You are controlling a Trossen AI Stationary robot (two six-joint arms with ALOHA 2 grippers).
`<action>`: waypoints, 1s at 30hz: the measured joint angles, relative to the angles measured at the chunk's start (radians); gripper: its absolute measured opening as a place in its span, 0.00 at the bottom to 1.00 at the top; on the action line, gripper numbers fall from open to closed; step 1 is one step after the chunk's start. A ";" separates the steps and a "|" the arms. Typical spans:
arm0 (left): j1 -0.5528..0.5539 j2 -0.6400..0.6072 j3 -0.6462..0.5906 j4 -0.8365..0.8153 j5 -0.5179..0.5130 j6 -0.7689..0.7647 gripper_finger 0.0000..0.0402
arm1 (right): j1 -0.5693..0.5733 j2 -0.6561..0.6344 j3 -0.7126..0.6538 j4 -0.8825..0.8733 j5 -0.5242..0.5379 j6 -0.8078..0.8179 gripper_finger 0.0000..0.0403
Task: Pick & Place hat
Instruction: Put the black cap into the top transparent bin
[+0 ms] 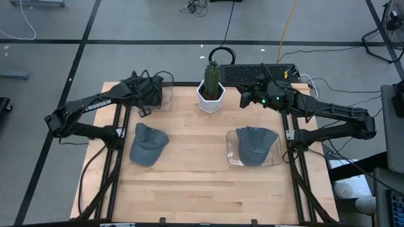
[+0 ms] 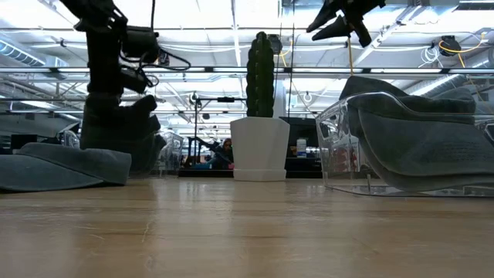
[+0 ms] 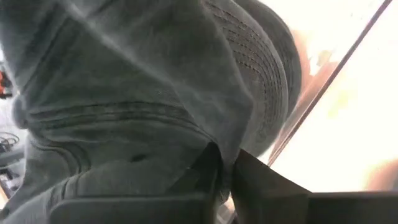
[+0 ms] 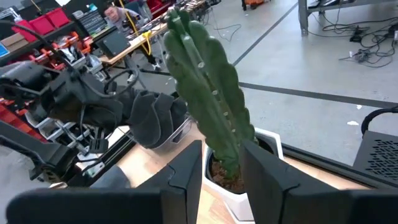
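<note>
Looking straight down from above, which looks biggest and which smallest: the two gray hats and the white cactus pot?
1. Hat in the clear tray
2. Loose hat on the table, nearly the same size, so that order is unsure
3. White cactus pot, clearly smallest

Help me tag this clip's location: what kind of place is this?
Probably a robotics lab or workshop. Two dark robot arms flank a light wooden table, loose cables trail over the grey floor, and cluttered workbenches with red bins fill the room behind.
</note>
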 joint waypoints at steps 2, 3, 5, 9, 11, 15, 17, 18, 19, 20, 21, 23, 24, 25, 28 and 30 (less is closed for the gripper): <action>0.000 0.000 -0.020 0.005 0.003 -0.016 0.12 | -0.003 0.000 0.000 0.000 0.000 0.000 0.24; 0.000 0.000 -0.028 0.009 0.009 -0.021 0.15 | -0.006 0.000 0.000 0.000 0.000 0.000 0.24; 0.000 0.000 -0.047 0.038 0.015 -0.034 0.20 | -0.010 0.000 0.000 0.000 0.000 0.000 0.24; 0.000 0.000 -0.076 0.068 0.045 -0.040 0.32 | -0.023 0.000 0.000 0.000 0.000 0.001 0.24; 0.000 0.000 -0.090 0.070 0.060 -0.021 0.38 | -0.027 0.000 0.000 0.000 0.000 0.001 0.24; -0.001 0.000 -0.092 0.061 0.063 0.009 0.50 | -0.028 0.000 0.000 0.000 0.001 0.001 0.24; 0.000 0.000 -0.092 0.061 0.088 0.010 0.54 | -0.027 0.000 0.000 0.000 0.001 0.001 0.24; 0.005 0.000 -0.092 0.070 0.106 0.010 0.56 | -0.027 0.000 0.000 0.000 0.001 0.001 0.24; 0.009 0.001 -0.092 0.084 0.126 0.008 0.58 | -0.027 0.000 0.000 0.000 0.001 0.001 0.24; 0.012 0.001 -0.092 0.106 0.145 0.008 0.59 | -0.027 0.000 0.000 0.000 0.002 0.001 0.24; 0.012 0.002 -0.092 0.128 0.161 0.008 0.60 | -0.027 0.000 0.000 0.000 0.003 0.001 0.24; 0.011 0.002 -0.092 0.155 0.171 0.020 0.61 | -0.027 0.002 0.000 0.000 0.003 0.001 0.24; 0.009 0.002 -0.092 0.156 0.164 0.031 0.61 | -0.027 0.003 0.000 -0.001 0.003 0.001 0.24; 0.009 0.001 -0.088 0.146 0.147 0.040 0.61 | -0.027 0.003 0.000 -0.001 0.003 0.001 0.24; 0.010 -0.001 -0.049 0.095 0.058 0.036 0.60 | -0.027 0.003 0.000 0.000 0.003 0.015 0.24; 0.017 -0.002 -0.018 0.062 0.038 0.025 0.59 | -0.027 0.003 0.000 0.000 0.003 0.032 0.24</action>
